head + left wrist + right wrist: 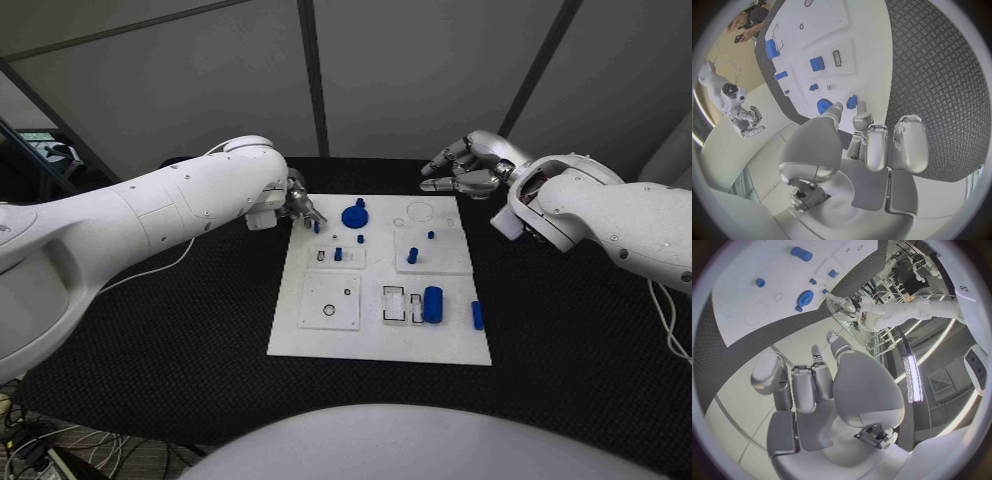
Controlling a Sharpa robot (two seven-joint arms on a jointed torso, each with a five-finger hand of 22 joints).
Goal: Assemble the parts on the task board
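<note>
The left hand (pixel 296 205), at the upper-left corner of the task board (pixel 379 345), is about to pinch a small blue part (pixel 317 226), long axis upright; the right hand (pixel 469 168) hovers beyond the board's top edge, fingers curled, holding nothing.

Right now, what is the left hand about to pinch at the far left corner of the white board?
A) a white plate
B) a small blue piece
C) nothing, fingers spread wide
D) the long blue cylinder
B: the left hand is about to pinch a small blue piece at its fingertips over the white board.
</note>
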